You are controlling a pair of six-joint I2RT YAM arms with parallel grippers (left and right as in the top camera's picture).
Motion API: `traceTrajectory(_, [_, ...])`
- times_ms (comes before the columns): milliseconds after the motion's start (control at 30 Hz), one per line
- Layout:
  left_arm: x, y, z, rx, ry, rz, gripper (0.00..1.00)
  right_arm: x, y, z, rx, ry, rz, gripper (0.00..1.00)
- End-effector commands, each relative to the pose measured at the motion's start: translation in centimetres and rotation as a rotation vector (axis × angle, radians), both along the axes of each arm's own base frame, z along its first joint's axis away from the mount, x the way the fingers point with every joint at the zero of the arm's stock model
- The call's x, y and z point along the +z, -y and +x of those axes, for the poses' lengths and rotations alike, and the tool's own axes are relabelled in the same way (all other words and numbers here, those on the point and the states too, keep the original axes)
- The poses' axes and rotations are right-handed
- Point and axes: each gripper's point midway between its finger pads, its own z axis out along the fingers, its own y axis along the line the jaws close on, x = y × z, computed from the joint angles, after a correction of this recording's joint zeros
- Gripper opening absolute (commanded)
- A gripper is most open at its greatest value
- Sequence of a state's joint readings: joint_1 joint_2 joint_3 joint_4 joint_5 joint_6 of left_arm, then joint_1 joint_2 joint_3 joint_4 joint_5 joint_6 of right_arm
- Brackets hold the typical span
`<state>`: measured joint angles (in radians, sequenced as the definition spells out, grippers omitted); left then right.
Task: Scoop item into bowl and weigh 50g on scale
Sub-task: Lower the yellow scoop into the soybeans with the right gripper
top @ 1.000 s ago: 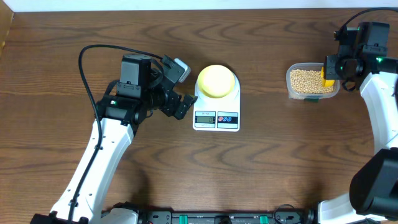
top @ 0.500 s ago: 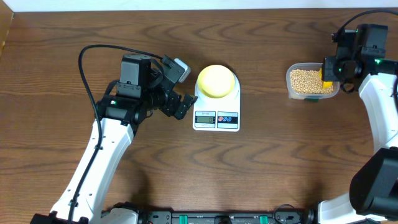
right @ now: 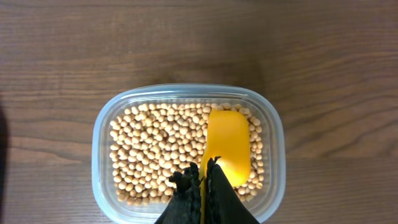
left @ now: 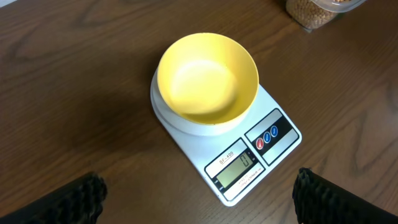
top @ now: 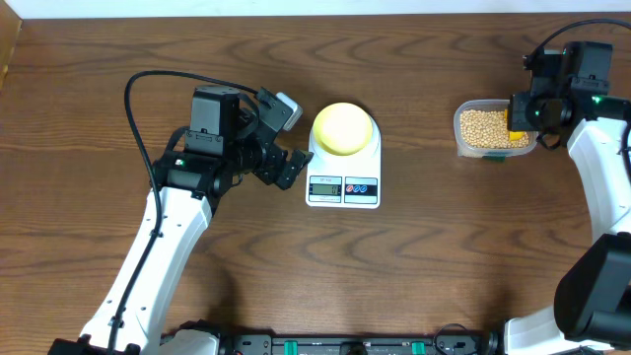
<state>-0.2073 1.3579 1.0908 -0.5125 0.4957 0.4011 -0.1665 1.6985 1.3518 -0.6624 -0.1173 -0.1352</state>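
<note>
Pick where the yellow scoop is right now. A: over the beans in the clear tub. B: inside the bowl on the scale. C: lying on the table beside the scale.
A: the right gripper, shut on the yellow scoop, holds it over the beans in the clear tub; the bowl is empty.

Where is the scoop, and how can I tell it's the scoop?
Look to the right side of the brown table, where a clear plastic tub holds small tan beans. Among those beans sits the scoop, gripped by the right gripper. It is the only smooth, bright orange-yellow thing there.
</note>
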Motion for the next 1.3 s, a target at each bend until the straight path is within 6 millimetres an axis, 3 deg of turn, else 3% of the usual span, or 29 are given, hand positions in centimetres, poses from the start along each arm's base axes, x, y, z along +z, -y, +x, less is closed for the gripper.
traceTrajectory(0, [0.8, 0.2, -0.1, -0.019, 0.029, -0.003, 0.98, -0.3, -0.8, -0.4, 0.008, -0.005, 0.054, 0.01])
traceTrajectory(200, [0.8, 0.2, -0.1, -0.019, 0.029, -0.003, 0.98, -0.7, -1.0, -0.4, 0.014, -0.012, 0.066, 0.01])
traceTrajectory(500, [0.8, 0.2, -0.1, -0.019, 0.029, -0.003, 0.98, -3.0, -2.2, -0.3, 0.047, -0.065, 0.138, 0.02])
traceTrajectory(1067, [0.8, 0.2, -0.1, -0.019, 0.029, -0.003, 0.98, -2.6, -2.9, 0.0, 0.078, -0.046, 0.193, 0.02])
traceTrajectory(1267, [0.8, 0.2, -0.1, -0.019, 0.029, -0.003, 0.98, -2.0, -2.2, 0.0, 0.077, -0.015, 0.285, 0.01])
